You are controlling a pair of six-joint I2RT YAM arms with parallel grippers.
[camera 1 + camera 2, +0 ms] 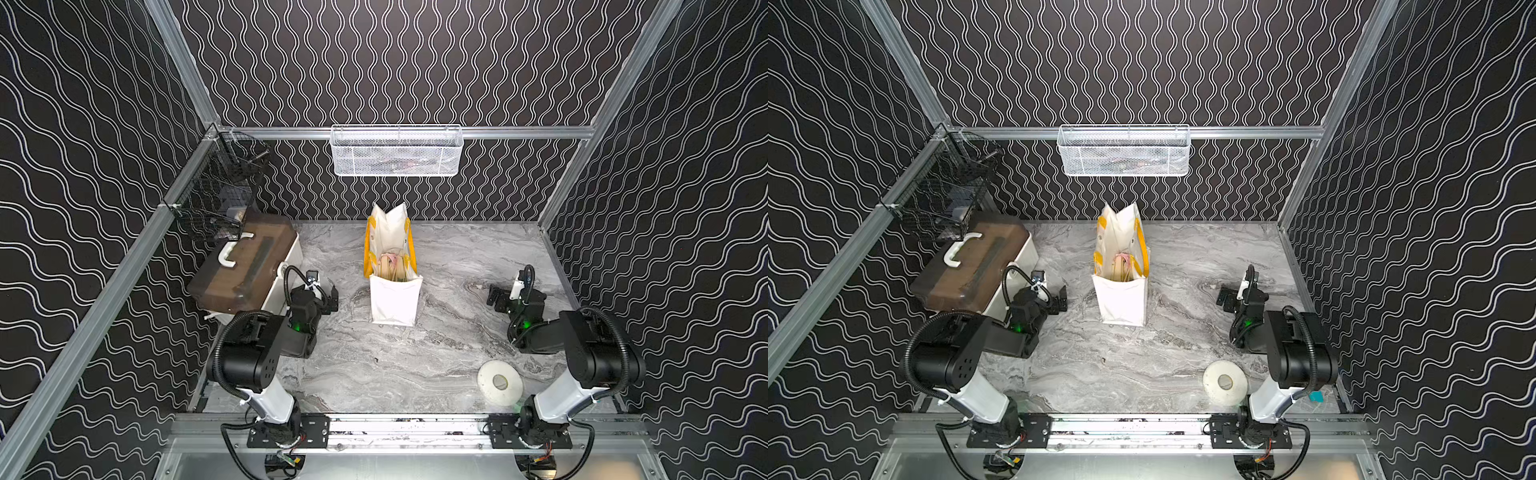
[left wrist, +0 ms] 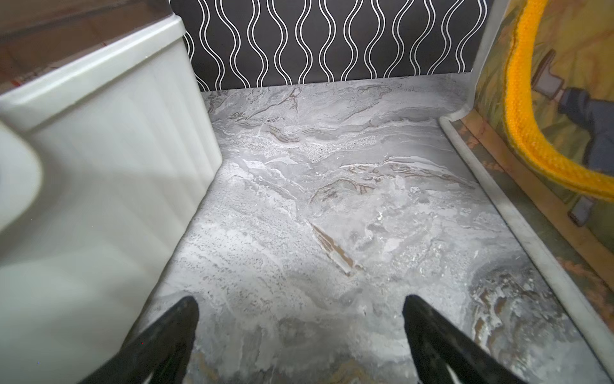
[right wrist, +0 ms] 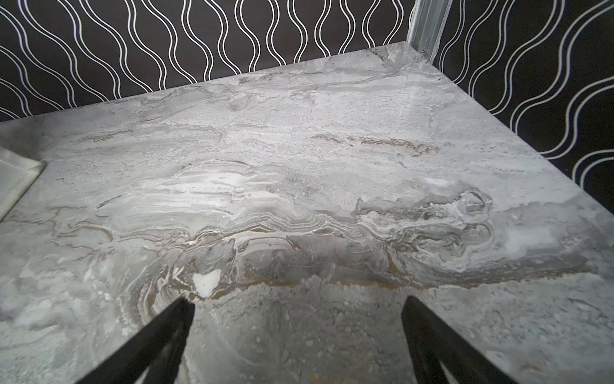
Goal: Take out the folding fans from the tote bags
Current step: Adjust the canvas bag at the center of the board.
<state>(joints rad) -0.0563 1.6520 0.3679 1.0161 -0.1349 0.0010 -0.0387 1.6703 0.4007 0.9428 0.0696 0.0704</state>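
Surface: grey marble-look table [image 1: 415, 365], closed in by black walls [image 1: 415, 62] with white wavy lines.
Tote bag [image 1: 394, 299]: white, standing upright mid-table toward the back wall, mouth open, yellow-orange handles [image 1: 366, 253] drooping along its sides.
Folding fans [image 1: 392, 266]: inside the bag; both top views show pale ribs and pink paper bunched in its mouth, and I cannot tell how many.
My left gripper [image 2: 300, 304]: jaws spread wide, nothing between them, low over bare table between the brown-lidded white box [image 1: 245, 266] and the bag.
My right gripper [image 3: 298, 303]: jaws spread wide, empty, over bare table on the bag's other side, well apart from it.
Elsewhere: white roll [image 1: 500, 382] lying flat near my right arm's base; white mesh basket [image 1: 397, 151] on the back rail; black wire basket [image 1: 220, 195] above the box.
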